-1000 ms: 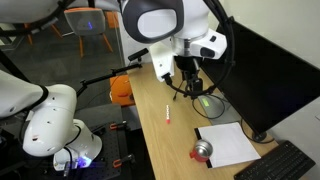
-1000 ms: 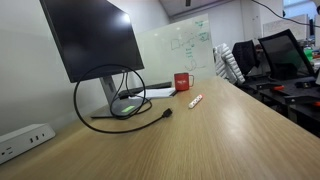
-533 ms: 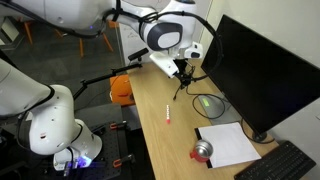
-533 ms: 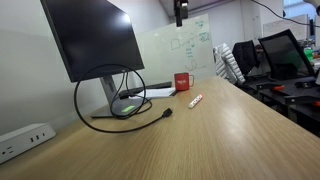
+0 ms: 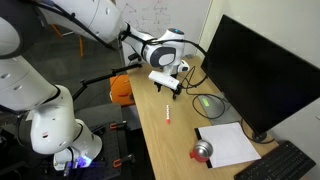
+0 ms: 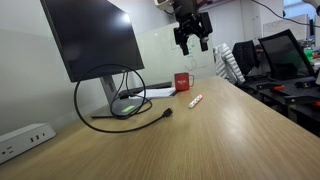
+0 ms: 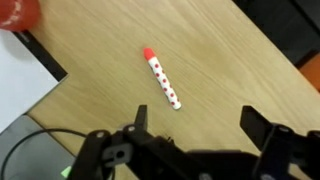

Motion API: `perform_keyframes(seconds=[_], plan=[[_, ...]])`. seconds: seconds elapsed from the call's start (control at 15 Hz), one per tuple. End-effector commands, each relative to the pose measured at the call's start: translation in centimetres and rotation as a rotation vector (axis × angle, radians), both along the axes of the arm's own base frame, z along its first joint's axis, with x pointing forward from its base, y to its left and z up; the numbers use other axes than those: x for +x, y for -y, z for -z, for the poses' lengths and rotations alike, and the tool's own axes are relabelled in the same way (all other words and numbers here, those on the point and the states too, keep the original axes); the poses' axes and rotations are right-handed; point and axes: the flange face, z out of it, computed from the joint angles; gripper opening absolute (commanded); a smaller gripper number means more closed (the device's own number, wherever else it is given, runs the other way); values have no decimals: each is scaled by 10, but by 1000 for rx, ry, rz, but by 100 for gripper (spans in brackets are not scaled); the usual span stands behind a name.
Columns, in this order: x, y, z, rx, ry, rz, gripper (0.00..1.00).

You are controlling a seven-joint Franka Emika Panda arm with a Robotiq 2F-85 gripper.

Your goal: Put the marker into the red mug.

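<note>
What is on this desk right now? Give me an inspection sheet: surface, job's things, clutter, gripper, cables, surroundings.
Surface: wooden desk, no spills or damage seen.
Job's things: marker lies flat on the bare wood, apart from the red mug. The mug sits at the edge of the paper, and something silver can be seen in it from above.
Clutter: keyboard, power strip.
Grippers: gripper is in the air above the desk, jaws open and holding nothing.
Cables: black cable loops around the foot of the monitor, clear of the marker.
Surroundings: whiteboard behind the desk, orange object beside the desk.
</note>
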Motion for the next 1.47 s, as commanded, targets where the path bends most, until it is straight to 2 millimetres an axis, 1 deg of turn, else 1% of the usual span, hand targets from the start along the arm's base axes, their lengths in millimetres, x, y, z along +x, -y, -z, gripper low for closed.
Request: perform_keyframes(seconds=[0.0,0.2,0.27,0.4,0.53,0.67,0.8,0.93,1.13,1.2,1.27,1.4], plan=[[0,-1,-1,1,-1,-17,100],[1,-1,-3,1,1,-32,100],[4,-2,3,5,4,-82,100],[11,-13,22,-27,25,-203,100],[21,-25,47,-55,36,-319,100],[27,-36,77,-87,24,-409,100],[34,-39,106,-86,-1,-432,100],[42,-37,128,-88,-35,-426,100],[54,-28,146,-72,-64,-425,100],[57,-26,149,-66,-67,-435,76],[59,-24,151,-64,-71,-454,72],[58,-24,151,-66,-73,-499,59]])
